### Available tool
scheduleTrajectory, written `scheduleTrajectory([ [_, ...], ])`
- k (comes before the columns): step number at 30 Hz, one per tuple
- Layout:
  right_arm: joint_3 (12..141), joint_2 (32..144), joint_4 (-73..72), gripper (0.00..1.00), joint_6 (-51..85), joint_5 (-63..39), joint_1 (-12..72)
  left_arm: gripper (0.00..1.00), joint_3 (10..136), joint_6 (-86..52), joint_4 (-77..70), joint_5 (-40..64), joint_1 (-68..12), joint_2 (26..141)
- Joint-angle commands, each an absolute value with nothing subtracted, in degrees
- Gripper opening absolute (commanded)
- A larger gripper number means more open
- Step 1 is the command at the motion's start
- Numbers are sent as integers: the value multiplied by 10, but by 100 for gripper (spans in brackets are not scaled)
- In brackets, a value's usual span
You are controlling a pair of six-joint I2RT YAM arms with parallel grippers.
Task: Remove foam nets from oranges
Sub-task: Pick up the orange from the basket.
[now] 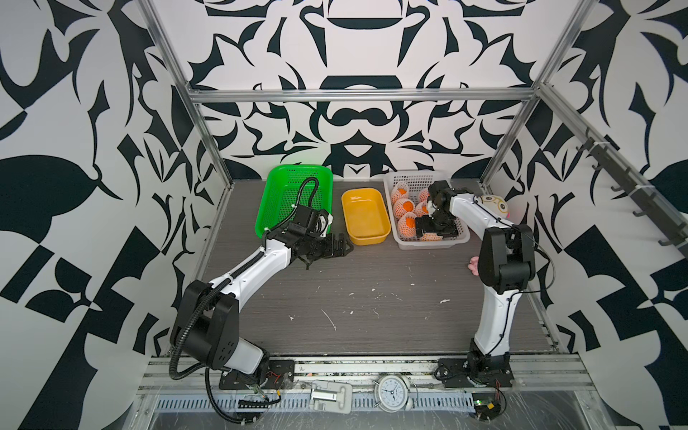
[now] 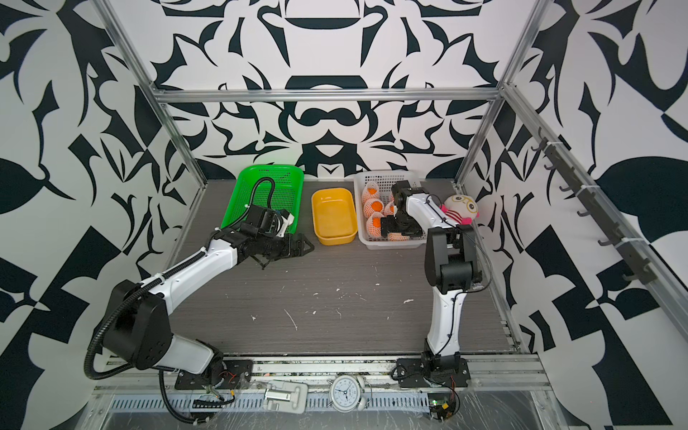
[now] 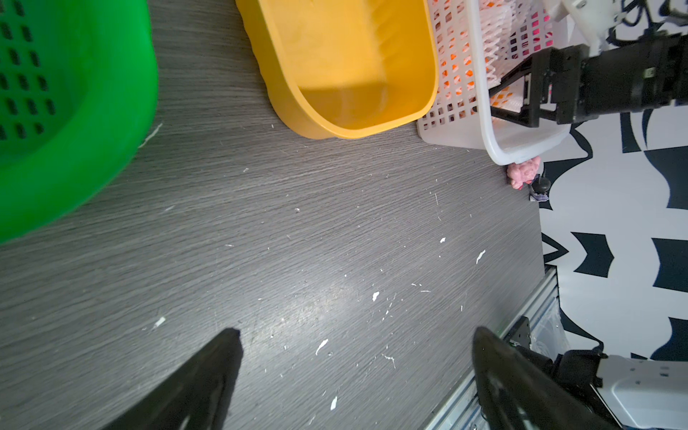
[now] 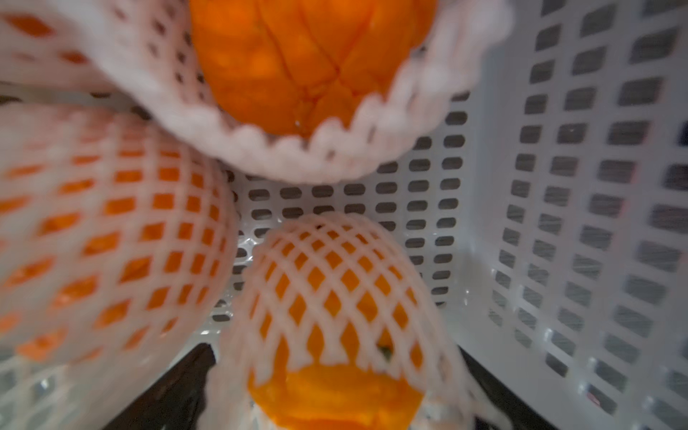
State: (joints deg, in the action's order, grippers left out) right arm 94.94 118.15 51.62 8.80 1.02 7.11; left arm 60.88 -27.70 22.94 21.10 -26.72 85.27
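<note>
A netted orange [image 4: 335,394] is seen closest to the right wrist camera, on the floor of the white basket [image 4: 558,223], near a corner. Its foam net [image 4: 335,283] is laid lengthwise along the line of approach, with its open end turned toward the right gripper [image 4: 335,350]. The jaws are spread wide to either side of it, and no squeeze on the foam is seen. 2 more wrapped oranges [image 4: 111,231] are crowded just beside it. In both top views this fruit is hidden under the gripper. There the left gripper [image 1: 344,247] is shown open and holding nothing, well apart beyond the yellow tub [image 1: 366,241]. The right arm is judged the nearer.
</note>
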Motion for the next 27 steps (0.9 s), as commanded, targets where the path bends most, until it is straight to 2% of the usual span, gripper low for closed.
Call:
scheduleTrajectory([
  [1,969,1183,518,97,84,13,66,99,599,-288,222,223,-270,862],
  [6,969,1197,505,93,85,13,65,99,602,-292,221,229,-270,874],
  [11,969,1196,499,85,85,15,64,99,605,-292,222,228,-270,879],
  [19,968,1188,486,65,84,-2,64,99,603,-289,223,222,-270,884],
  [27,955,1151,485,58,86,-9,64,99,601,-299,212,228,-270,875],
])
